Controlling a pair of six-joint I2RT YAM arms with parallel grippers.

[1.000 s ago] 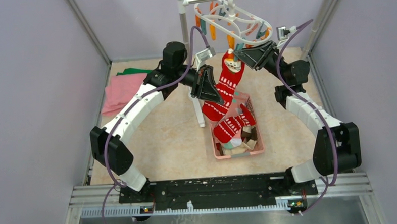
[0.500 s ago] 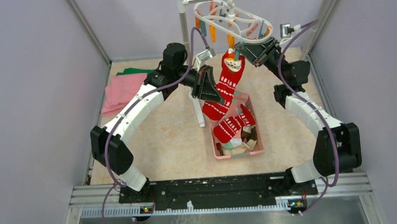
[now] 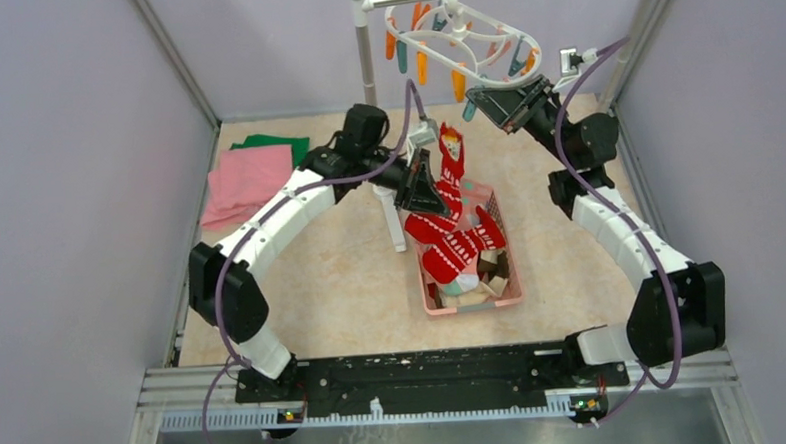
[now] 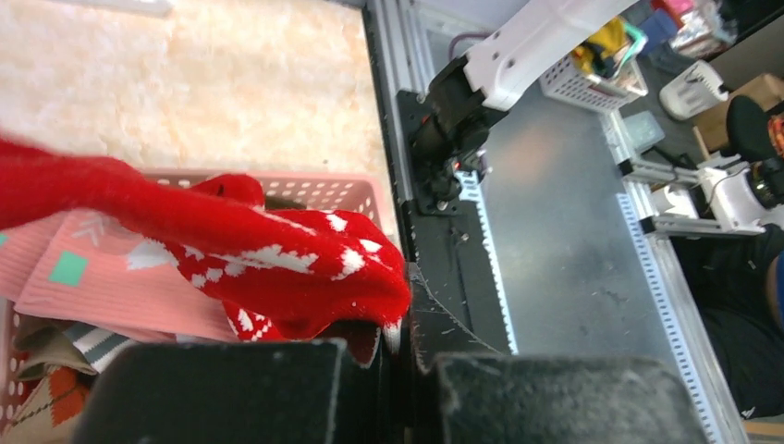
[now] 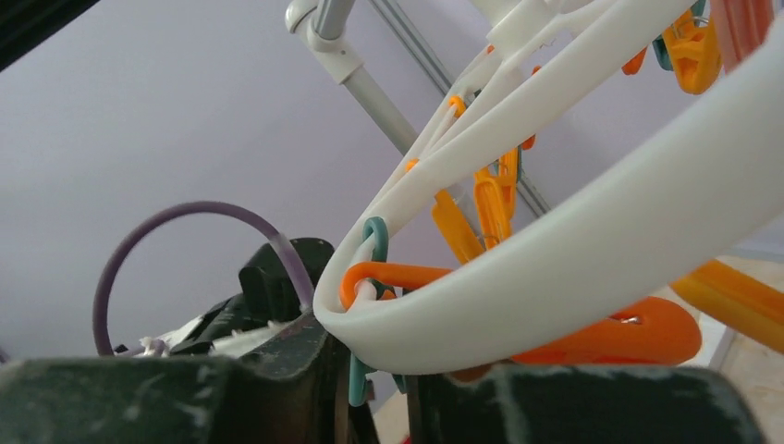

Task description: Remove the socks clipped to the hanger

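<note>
- The left gripper (image 3: 428, 188) is clamped tight on a red sock (image 3: 453, 159) with white patterns. It grips at about mid-length, a hold that would let the sock be carried. The left wrist view shows the red cloth pinched between the two fingers.
- The sock's cuff stands upright just below the near left side of the hanger (image 3: 522, 48). From above no peg seems to grip it, though that spot is too small to be sure. The foot end trails down into the pink basket (image 3: 518, 282).
- The basket sits mid-table, near the hanger's underside, well placed to catch what comes off. It holds another red sock (image 3: 465, 247), a pink sock with teal marks (image 4: 92, 277) and an argyle one (image 4: 42, 412).
- The right gripper (image 3: 486, 100) is raised to the hanger's near edge. Its jaws stand narrow with a teal peg (image 5: 374, 239) between them. Whether they press the peg I cannot tell.
- The white oval hanger hangs from the rail stand (image 3: 364, 43) at the far side, with orange and teal pegs dangling around its ring.
- The stand's post and white foot lie just left of the left gripper, so a leftward swing is tight.
- There is open table near and to the left of the basket.
- The side walls are close, and the pink cloth (image 3: 239, 184) and green cloth (image 3: 270, 140) lie together at far left.
</note>
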